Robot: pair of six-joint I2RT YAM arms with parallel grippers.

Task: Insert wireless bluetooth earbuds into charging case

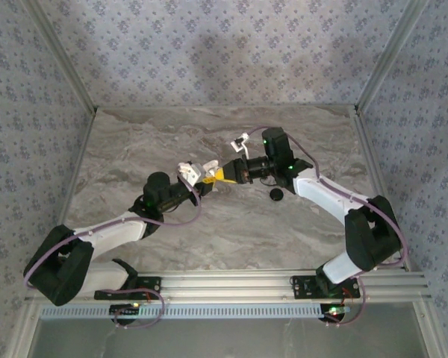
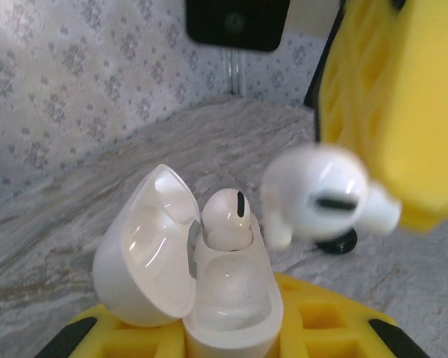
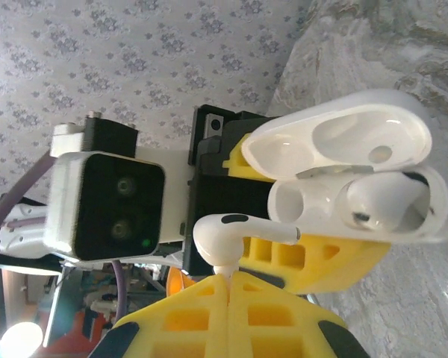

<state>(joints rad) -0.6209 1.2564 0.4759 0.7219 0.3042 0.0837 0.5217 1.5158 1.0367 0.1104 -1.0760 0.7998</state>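
The two arms meet over the middle of the table (image 1: 134, 149), the left gripper (image 1: 198, 177) and right gripper (image 1: 219, 176) almost tip to tip, with hardly any gap between them. Bare marble lies open on the far side and at the near left. Patterned walls (image 1: 209, 52) close off three sides. A black disc (image 1: 276, 195) lies on the marble just beside the right arm.

At the charging case (image 3: 427, 224), the lid (image 3: 336, 130) stands swung open, walling one side of the mouth. The seated earbud (image 3: 381, 201) fills one well. The free well (image 3: 288, 201) next to it is unblocked, and the held earbud (image 3: 228, 231) hangs a little way off from it.
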